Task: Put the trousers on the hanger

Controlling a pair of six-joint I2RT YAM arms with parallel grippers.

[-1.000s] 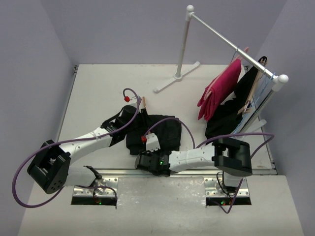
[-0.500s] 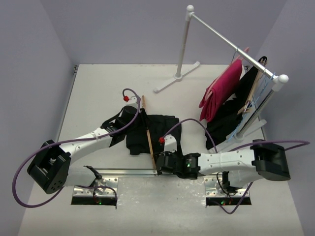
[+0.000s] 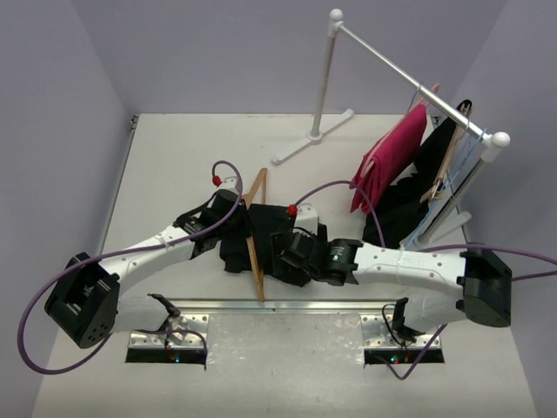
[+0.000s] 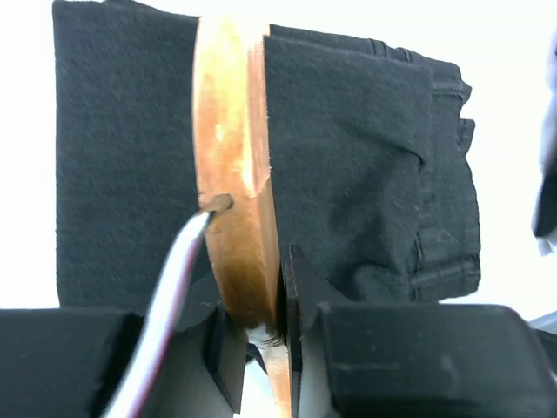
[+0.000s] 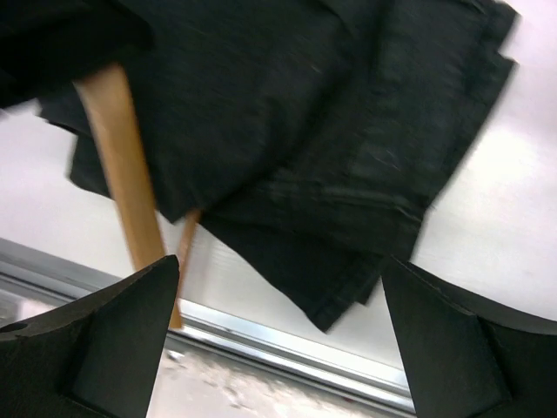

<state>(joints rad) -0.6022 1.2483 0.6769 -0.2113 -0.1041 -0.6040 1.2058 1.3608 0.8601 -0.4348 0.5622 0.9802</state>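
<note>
There are two robot arms, two grippers, one wooden hanger (image 3: pixel 254 252), one pair of black trousers (image 4: pixel 348 174) and one clothes rack (image 3: pixel 396 65) with two garments hanging on it.

The left arm (image 3: pixel 148 252) is reaching in from the left of the hanger. The left gripper (image 4: pixel 259 305) is squeezing the hanger, with one finger pressing on each side of the wood, close to where the silver hook (image 4: pixel 178 279) is going into it.

The hanger is pointing from the near edge of the table (image 3: pixel 174 157) toward the far side. The trousers are lying folded on the table, right under the hanger. Black cloth is showing on the left of the hanger and more is showing on the right. In the right wrist view a thin wooden bar is peeking out from under the edge of the cloth. It is hard to tell if the trousers are hanging over that bar.

The right gripper (image 5: pixel 280 270) is hanging just to the right of the hanger, over the trousers. Its two fingers are standing wide apart and are holding nothing. The right arm (image 3: pixel 409 266) is stretching away to the right of the hanger.

The rack is standing well to the right of the hanger. One pink garment (image 3: pixel 392 161) and one black garment (image 3: pixel 405 205) are hanging on it.
</note>
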